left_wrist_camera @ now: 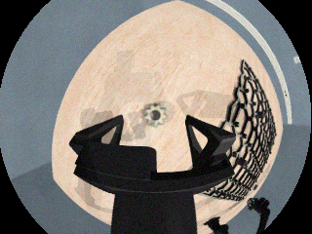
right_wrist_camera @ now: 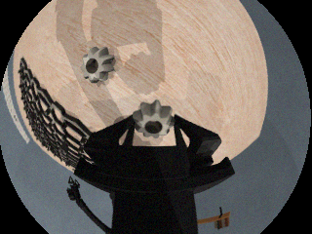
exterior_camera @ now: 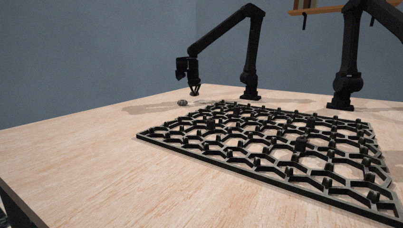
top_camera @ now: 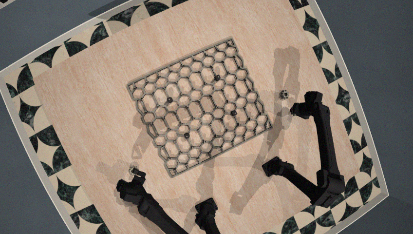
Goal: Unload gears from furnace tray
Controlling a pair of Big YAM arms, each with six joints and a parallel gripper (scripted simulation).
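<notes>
1. So the furnace tray is lying flat on the table, and all three gears are off it
2. Left gripper: claw's spread wide, nothing pinched. In the wrist view the left-side gear shows up framed between the two fingertips, sitting on the table with its toothed ring and center hole facing the camera. It's off to one side of the tray, not touching it
3. Right gripper: this one's pinching a gear, fingers partway closed on its sides. That held gear is down low by the tabletop on the opposite side of the tray. Can't tell if it's actually touching the wood, and from the top view it's pretty much hidden by the claw
4. The free-standing gear is near the held one, on the table beside the tray, with a gap between it and the tray edge. Nobody's got hold of it
5. So yeah, two gears are out of the grippers and one's still to be let go
</notes>
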